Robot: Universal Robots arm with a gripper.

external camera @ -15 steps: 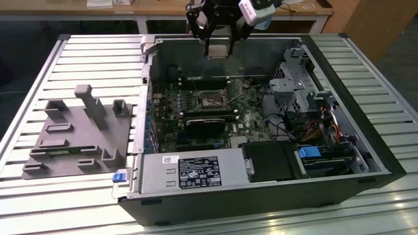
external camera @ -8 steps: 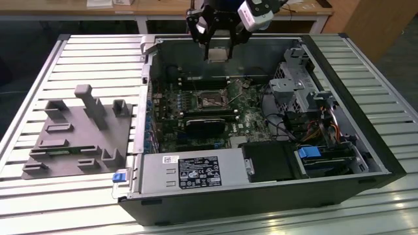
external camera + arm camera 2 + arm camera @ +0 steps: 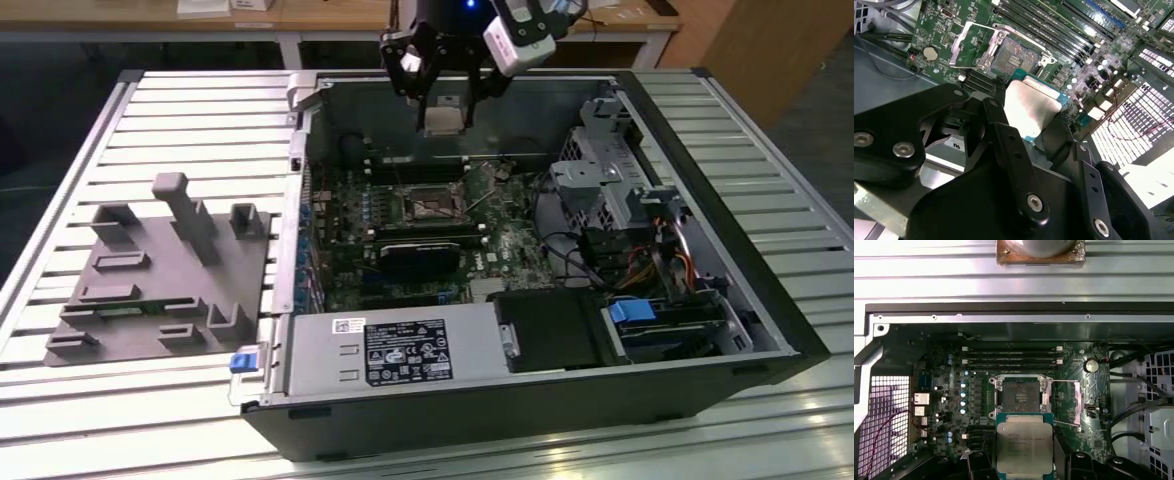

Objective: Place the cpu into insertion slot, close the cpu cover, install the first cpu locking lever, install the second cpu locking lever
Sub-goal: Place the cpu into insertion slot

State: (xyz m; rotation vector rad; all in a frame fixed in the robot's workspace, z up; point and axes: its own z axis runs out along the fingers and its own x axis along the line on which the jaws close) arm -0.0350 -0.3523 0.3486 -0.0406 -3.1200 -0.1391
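My gripper hangs above the back of the open computer case, shut on the cpu. In both wrist views the cpu is a flat square chip with a dull silver top, pinched at its edges between the black fingers. The insertion slot lies open on the green motherboard below, its dark pin field bare. The cpu cover, a thin silver frame, is swung open beside the slot. The cpu is held in the air, apart from the slot.
Long black memory slots run beside the socket. A black module, a power supply and a metal drive cage with cables stand inside the case. A grey fixture plate lies on the slatted table at the exterior view's left.
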